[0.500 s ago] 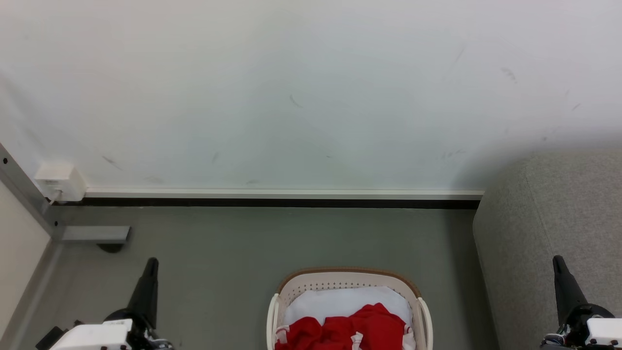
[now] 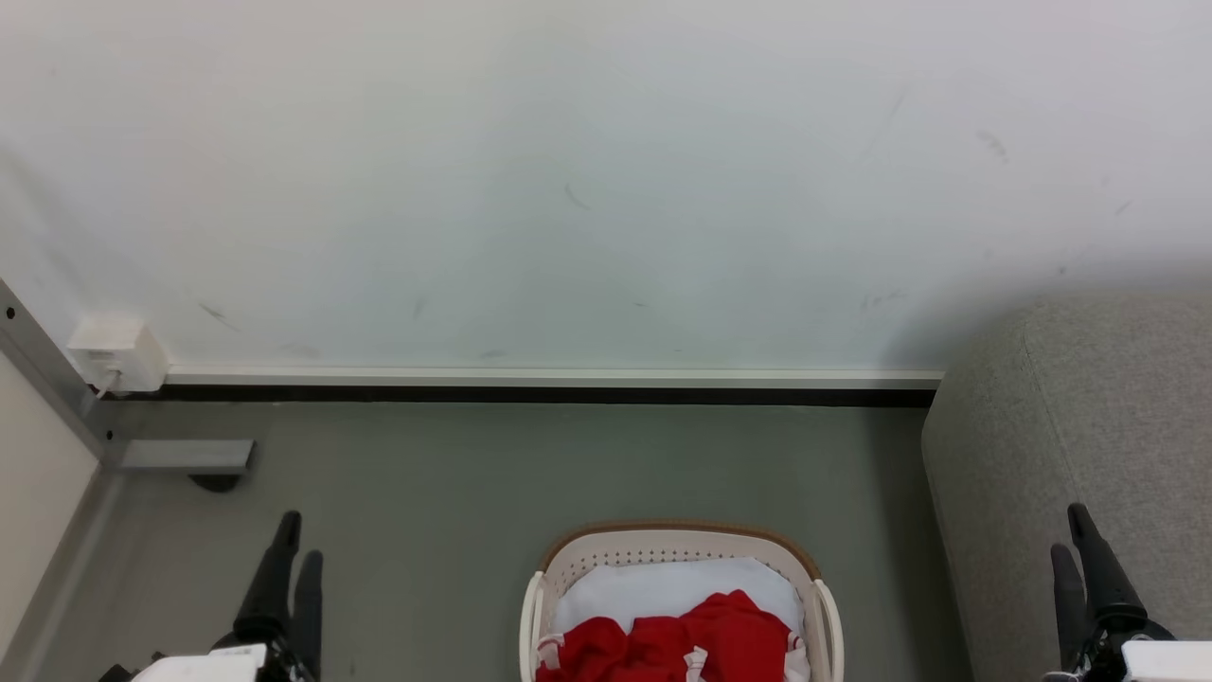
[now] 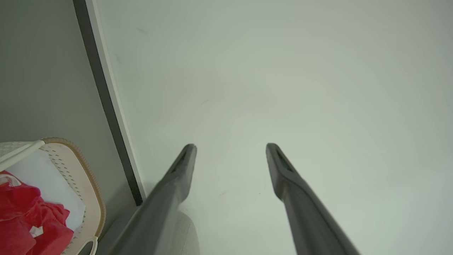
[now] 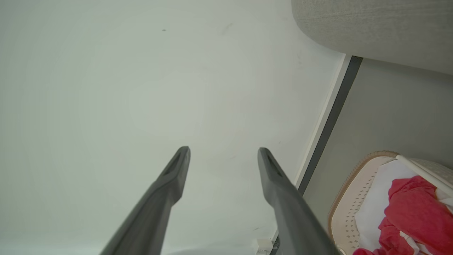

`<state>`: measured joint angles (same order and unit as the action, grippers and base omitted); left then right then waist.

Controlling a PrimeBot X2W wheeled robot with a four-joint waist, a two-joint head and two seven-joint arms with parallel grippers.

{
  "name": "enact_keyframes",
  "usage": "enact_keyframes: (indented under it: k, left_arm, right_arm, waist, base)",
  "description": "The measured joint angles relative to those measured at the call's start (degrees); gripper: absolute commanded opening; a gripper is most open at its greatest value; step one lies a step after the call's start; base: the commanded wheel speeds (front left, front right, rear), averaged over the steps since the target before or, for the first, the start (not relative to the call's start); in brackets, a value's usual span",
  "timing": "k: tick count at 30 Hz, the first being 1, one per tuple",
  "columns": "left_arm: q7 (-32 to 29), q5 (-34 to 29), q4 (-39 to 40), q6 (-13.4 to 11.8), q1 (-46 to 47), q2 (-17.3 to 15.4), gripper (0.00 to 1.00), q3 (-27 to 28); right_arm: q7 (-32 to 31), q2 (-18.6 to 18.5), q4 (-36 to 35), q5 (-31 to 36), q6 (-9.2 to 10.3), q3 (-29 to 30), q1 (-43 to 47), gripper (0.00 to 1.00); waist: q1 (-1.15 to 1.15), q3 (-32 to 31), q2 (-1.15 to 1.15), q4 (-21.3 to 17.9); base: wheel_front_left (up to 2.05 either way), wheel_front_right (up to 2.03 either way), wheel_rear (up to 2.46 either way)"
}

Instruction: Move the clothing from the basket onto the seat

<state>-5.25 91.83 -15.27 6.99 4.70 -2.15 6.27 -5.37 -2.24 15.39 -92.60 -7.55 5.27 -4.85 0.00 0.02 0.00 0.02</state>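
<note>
Now, left gripper (image 2: pixel 299 540): off to the basket's left and well apart from it, hanging over the floor, pointing toward the wall.
Left fingers (image 3: pixel 177 177): released, a plain gap between the two dark tips, nothing held. In the left wrist view, bare wall shows through the gap.
Right gripper (image 2: pixel 1068 530): on the basket's right, well apart from it, seen against the near side of the seat.
Right fingers (image 4: pixel 283 198): released too, spread about as wide as the left pair, grasping nothing.
Clothing (image 2: pixel 701 635): a crumpled red garment with bits of white trim, lying inside the basket and heaped toward its near end. No finger touches it.
Lining (image 2: pixel 663 583): white cloth under the red garment, bare at the basket's far end.
Basket (image 2: pixel 677 527): cream-white with a perforated wall and a brown rim, standing on the floor between the two grippers. Its near end is cut off by the lower edge of the head view.
Seat (image 2: pixel 1070 407): light grey upholstery with a rounded corner, to the basket's right with a strip of floor between them, its far end up against the wall.
Floor (image 2: pixel 473 474): dull grey-green, running from the basket out to the wall.
Skirting (image 2: pixel 549 377): a pale strip over a dark band, beyond the basket where the floor meets the wall.
Wall (image 2: pixel 568 189): white, with faint dark scuffs, beyond the basket.
White box (image 2: pixel 114 352): small, at the foot of the wall, far to the basket's left.
Metal post (image 2: pixel 47 379): grey and slanting, just beside the white box, farther from the basket than the box.
</note>
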Motion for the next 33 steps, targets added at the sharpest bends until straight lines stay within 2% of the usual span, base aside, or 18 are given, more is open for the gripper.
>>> enact_keyframes:
  k: [7,16,27,33]
  left_arm:
    - [2.3,-2.8,2.0,0.0,0.0,0.0,1.0,-0.4]
    - [4.4,-12.6,4.6,0.0,0.0,0.0,1.0,0.0]
    - [6.9,-26.6,7.2,0.0,-0.5,-0.1,1.0,0.3]
    - [8.0,-35.1,7.9,-1.1,-1.3,-0.1,1.0,-0.7]
  right_arm:
    - [2.4,0.0,-2.1,1.7,0.0,-2.2,0.0,1.0]
    - [4.5,-0.4,-4.1,8.3,0.0,-3.6,0.0,1.0]
    - [7.0,-1.6,-5.2,21.9,0.0,-7.2,0.0,1.0]
    - [8.2,-2.1,-5.5,29.9,0.0,-8.2,0.0,1.0]
  waist:
    - [0.0,0.0,0.0,0.0]
    - [0.0,0.0,0.0,-0.3]
    - [0.0,0.2,0.0,-0.7]
    - [0.0,0.0,0.0,-0.8]
  base:
    - [0.0,0.0,0.0]
    - [0.0,0.0,0.0]
    - [0.0,0.0,0.0]
    - [0.0,0.0,0.0]
